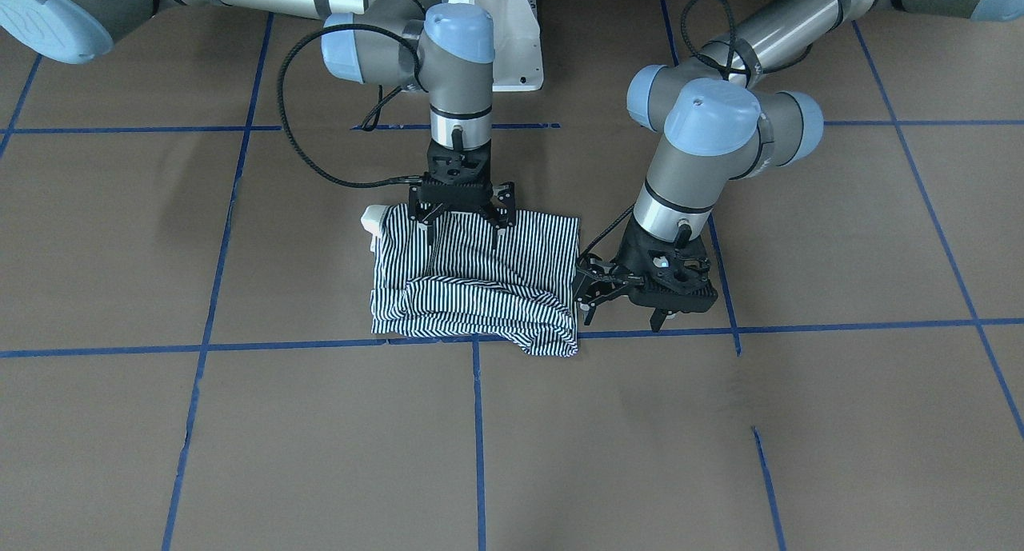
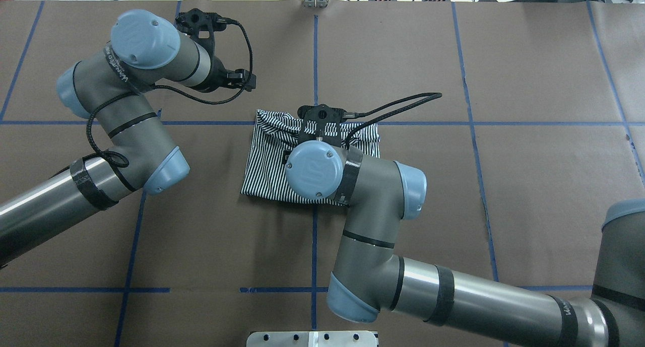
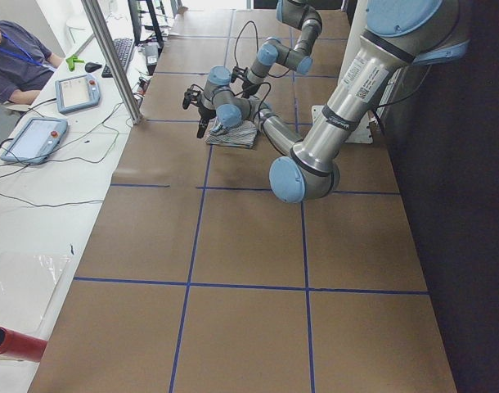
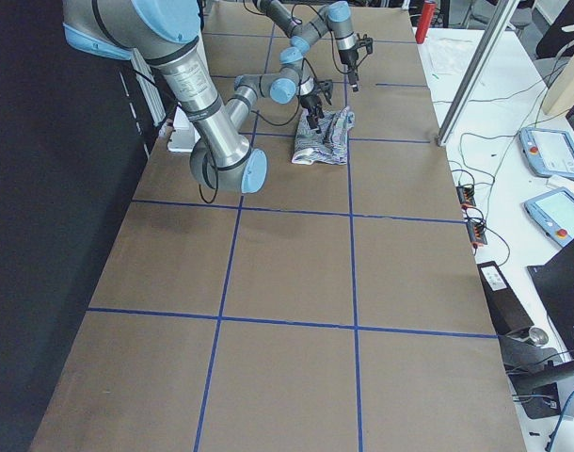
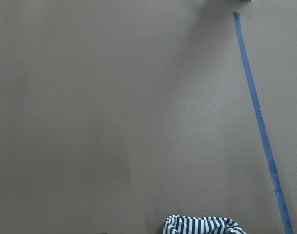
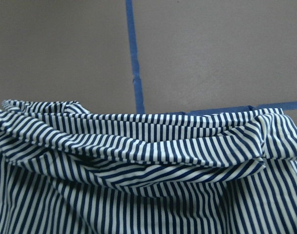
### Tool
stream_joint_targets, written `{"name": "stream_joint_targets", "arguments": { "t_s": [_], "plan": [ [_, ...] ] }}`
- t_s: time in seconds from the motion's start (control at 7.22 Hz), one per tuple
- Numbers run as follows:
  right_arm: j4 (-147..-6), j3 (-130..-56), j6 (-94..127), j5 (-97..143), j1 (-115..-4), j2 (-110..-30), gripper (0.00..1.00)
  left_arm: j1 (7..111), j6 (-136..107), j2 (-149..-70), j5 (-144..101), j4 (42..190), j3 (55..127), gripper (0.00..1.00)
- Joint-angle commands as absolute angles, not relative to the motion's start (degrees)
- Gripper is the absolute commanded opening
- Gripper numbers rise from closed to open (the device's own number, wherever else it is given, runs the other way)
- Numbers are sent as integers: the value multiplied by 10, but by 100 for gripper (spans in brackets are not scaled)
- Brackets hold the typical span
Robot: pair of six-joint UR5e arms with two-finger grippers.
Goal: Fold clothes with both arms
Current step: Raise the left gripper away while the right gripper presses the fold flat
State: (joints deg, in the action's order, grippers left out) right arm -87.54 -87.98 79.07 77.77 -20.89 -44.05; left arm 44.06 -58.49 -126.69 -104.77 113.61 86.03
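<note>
Right gripper (image 1: 462, 225) points down at a tilt over the striped polo shirt (image 1: 480, 287). Its black fingers (image 1: 498, 219) are spread wide and their tips hover above the fabric along the edge nearest the robot, with nothing pinched between them. The left gripper (image 1: 586, 295) hangs tilted just beside the shirt's side edge, near the corner farthest from the robot. Its jaws look parted and it carries nothing, though the linkage is dark and hard to read.

The shirt lies folded into a rough rectangle on the brown paper-covered table (image 1: 720, 439), bunched into ridges along its far edge, where it meets a crossing of blue tape lines (image 1: 478, 423). A small piece of cream collar (image 1: 373, 218) pokes out at one corner on the robot's side; the rest of the collar is tucked out of sight.

White lettering runs along a black strap (image 2: 117, 70) on the left arm, too small to read. In the overhead view the right wrist joint (image 2: 315, 170) covers the right gripper's fingers and part of the shirt. The left wrist view catches only a sliver of striped cloth at its bottom edge. In the left side view a seated person (image 3: 16, 61) is cut off at the corner, beside two teach pendants (image 3: 78, 92).
</note>
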Motion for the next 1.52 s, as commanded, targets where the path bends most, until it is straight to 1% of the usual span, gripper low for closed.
{"name": "stream_joint_targets", "arguments": {
  "t_s": [0.0,0.28,0.55,0.69,0.97,1.25,1.39],
  "plan": [
    [-875,-840,780,736,-189,-432,100,441,-584,-1266,-1050,1136,870,100],
    [-875,-805,777,734,-191,-412,100,441,-584,-1265,-1050,1136,871,100],
    [-873,-779,775,734,-208,-409,100,442,-584,-1265,-1050,1136,871,100],
    [-866,-748,773,734,-222,-395,100,442,-584,-1266,-1050,1136,872,100],
    [-828,-656,771,736,-262,-353,100,442,-584,-1266,-1050,1136,875,100],
    [-802,-602,737,762,-314,-336,100,441,-584,-1266,-1050,1136,877,100],
    [-780,-592,719,782,-339,-332,100,441,-584,-1266,-1051,1136,877,100]
  ]
}}
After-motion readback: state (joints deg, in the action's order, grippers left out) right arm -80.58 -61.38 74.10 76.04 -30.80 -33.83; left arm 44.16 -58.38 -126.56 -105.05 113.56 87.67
